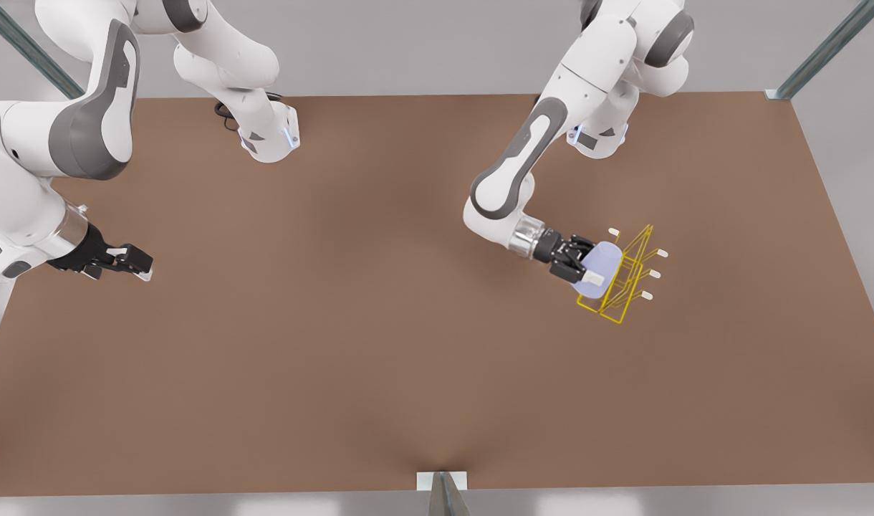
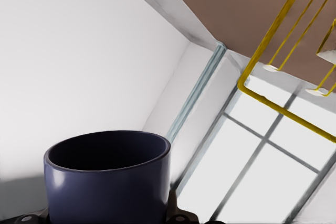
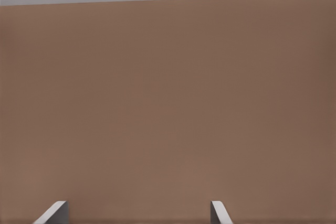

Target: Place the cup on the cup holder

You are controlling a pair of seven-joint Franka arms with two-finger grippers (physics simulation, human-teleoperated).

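Holding the cup (image 1: 600, 278) tilted on its side, the left gripper (image 1: 584, 269) sits at the front view's right, fingers clamped across the cup's wall, w/ the cup close to the yellow cup holder (image 1: 627, 276) on the worktop (image 1: 351, 344). From the left wrist view the cup's open rim (image 2: 107, 153) faces out past the rack's wire frame (image 2: 273, 40), white-capped prongs just beyond. Right gripper (image 1: 125, 261) waits well apart at the front view's left, fingers spread, nothing between them, above bare worktop. Judging by this, placing is nearly done but not released. Main risks: mouth not lined up w/ a prong tip, so the cup catches on wire & slips off; or the push shoves the light rack sideways or tips it.
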